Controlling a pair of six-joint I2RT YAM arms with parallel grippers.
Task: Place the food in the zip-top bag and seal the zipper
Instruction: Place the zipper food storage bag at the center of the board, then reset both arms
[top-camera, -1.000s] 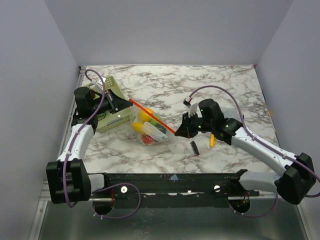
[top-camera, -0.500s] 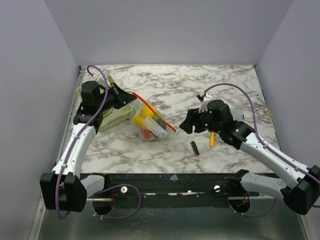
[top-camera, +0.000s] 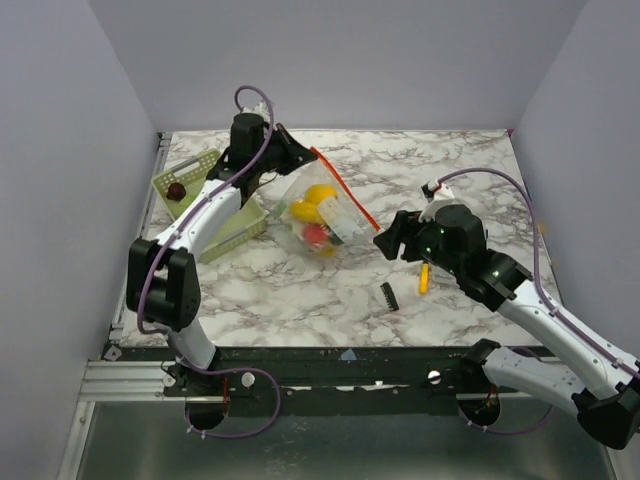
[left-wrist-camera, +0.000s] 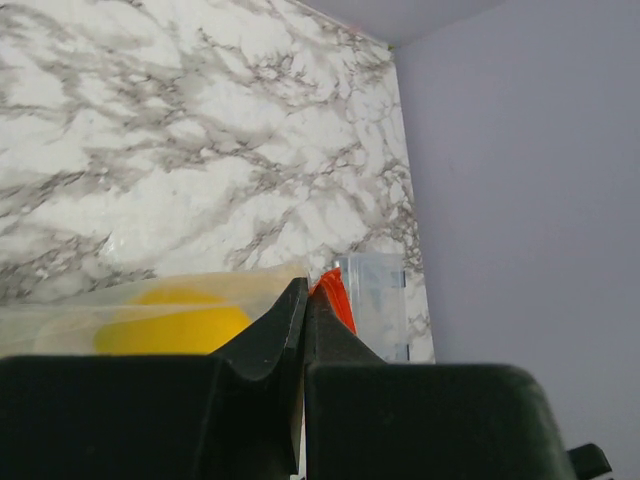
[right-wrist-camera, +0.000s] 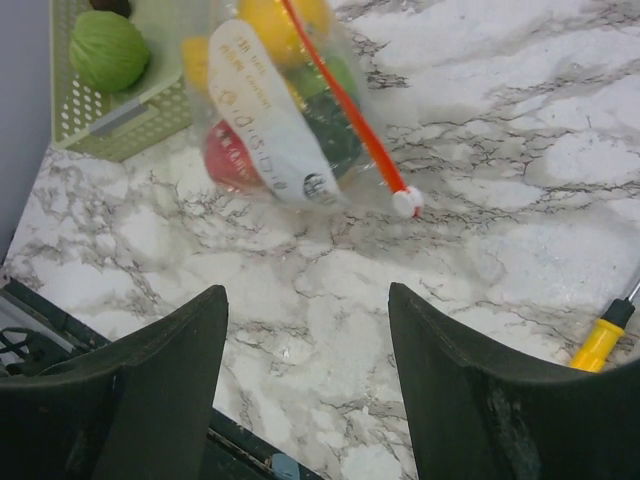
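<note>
The zip-top bag (top-camera: 322, 212) hangs tilted above the table's middle, with yellow, red, green and whitish food (top-camera: 318, 196) bunched in its low end. My left gripper (top-camera: 297, 150) is shut on the bag's upper corner, at the top end of the red-orange zipper (top-camera: 345, 188). The left wrist view shows the fingertips (left-wrist-camera: 292, 300) pressed together on the red strip (left-wrist-camera: 338, 297), beside a yellow piece (left-wrist-camera: 170, 325). My right gripper (top-camera: 384, 243) stands open with nothing in it, just right of the zipper's lower end. In its wrist view the bag (right-wrist-camera: 275, 110) and white slider (right-wrist-camera: 405, 203) lie ahead of the gripper (right-wrist-camera: 308, 300).
The light green basket (top-camera: 225, 225) stands at the left with a dark fruit in it; a green fruit (right-wrist-camera: 108, 48) also lies inside. A yellow-handled screwdriver (top-camera: 424, 278) and a small black piece (top-camera: 389, 295) lie near my right arm. A clear rigid box (left-wrist-camera: 375, 305) stands by the right wall.
My left arm swung toward the back and right, lifting the bag by its corner. My right gripper opened, let go of the zipper end and drew back to the right.
</note>
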